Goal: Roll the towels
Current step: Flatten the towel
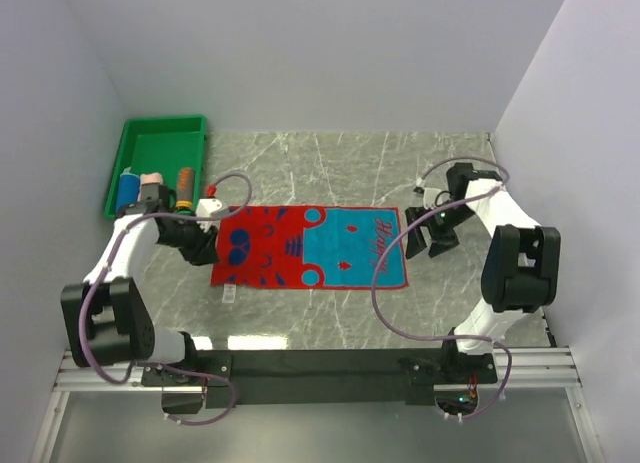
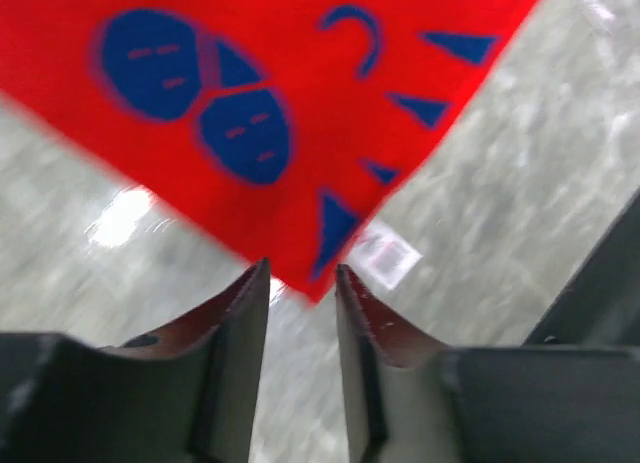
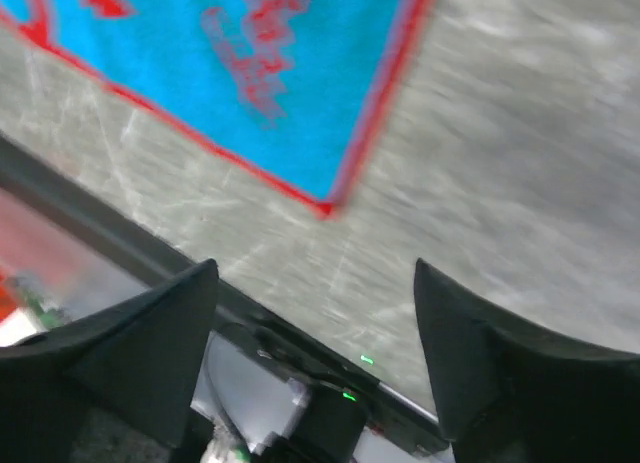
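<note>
A red-and-blue patterned towel [image 1: 310, 246] lies spread flat on the marble table, red half to the left and blue half to the right. My left gripper [image 1: 212, 253] hovers at its left end. In the left wrist view the jaws [image 2: 302, 273] stand a little apart with nothing between them, and the red corner [image 2: 280, 93] lies just beyond the tips. My right gripper [image 1: 428, 238] is off the towel's right edge, wide open and holding nothing [image 3: 315, 268], with the blue corner [image 3: 270, 73] ahead of it. Blue [image 1: 128, 188], pale pink [image 1: 150, 181] and orange [image 1: 186, 177] towels sit rolled in the tray.
A green plastic tray [image 1: 160, 143] stands at the back left against the wall. A white label [image 2: 385, 255] sticks out from the towel's near-left corner. White walls close in the table [image 1: 350, 163] on three sides. The black base rail [image 1: 330, 363] runs along the near edge.
</note>
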### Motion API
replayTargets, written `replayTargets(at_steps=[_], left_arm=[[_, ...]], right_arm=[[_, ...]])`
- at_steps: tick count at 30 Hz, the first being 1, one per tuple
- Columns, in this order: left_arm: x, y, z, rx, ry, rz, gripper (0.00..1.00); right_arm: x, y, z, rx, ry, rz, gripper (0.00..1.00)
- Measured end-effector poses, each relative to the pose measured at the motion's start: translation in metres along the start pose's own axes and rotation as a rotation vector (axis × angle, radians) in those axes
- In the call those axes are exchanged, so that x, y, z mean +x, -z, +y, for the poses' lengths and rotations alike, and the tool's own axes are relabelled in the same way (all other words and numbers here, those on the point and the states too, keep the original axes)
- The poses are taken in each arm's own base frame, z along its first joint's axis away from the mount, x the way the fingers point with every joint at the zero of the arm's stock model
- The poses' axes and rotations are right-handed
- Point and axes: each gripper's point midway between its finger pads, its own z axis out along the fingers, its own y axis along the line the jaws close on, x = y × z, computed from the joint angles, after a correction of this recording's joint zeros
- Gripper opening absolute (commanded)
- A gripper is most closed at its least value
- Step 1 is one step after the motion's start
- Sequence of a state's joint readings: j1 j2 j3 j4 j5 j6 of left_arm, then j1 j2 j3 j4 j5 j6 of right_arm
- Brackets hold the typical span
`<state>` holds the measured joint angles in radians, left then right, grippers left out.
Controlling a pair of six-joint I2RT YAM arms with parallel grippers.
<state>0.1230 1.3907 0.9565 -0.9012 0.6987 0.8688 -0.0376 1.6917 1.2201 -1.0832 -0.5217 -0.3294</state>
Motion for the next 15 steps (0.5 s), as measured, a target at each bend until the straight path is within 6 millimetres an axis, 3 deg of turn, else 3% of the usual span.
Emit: replayTargets(at_steps=[2,4,7,12,13,15], left_arm=[[0.005,0.015,0.003,-0.049,-0.021,0.0,0.43],[0.0,0.029,0.009,-0.102,-0.054,-0.016,0.46],[-0.016,0.04,0.015,-0.136,-0.1,-0.044,0.43],[-0.024,0.026,0.021,-0.132,-0.096,-0.021,0.26],[-0.024,0.021,0.02,-0.122,-0.092,-0.008,0.18],[-0.023,0.01,0.015,-0.1,-0.088,0.029,0.13]], right_arm=[[0.003,0.009,-0.009,0.046,0.014,-0.009,0.87],[-0.001,0.021,-0.011,0.078,0.032,-0.039,0.78],[-0.019,0.036,-0.007,0.101,0.079,-0.094,0.57],[-0.034,0.027,0.012,0.094,0.149,-0.094,0.36],[-0.035,0.02,0.017,0.09,0.163,-0.076,0.36],[-0.034,0.006,0.024,0.084,0.183,-0.036,0.34]])
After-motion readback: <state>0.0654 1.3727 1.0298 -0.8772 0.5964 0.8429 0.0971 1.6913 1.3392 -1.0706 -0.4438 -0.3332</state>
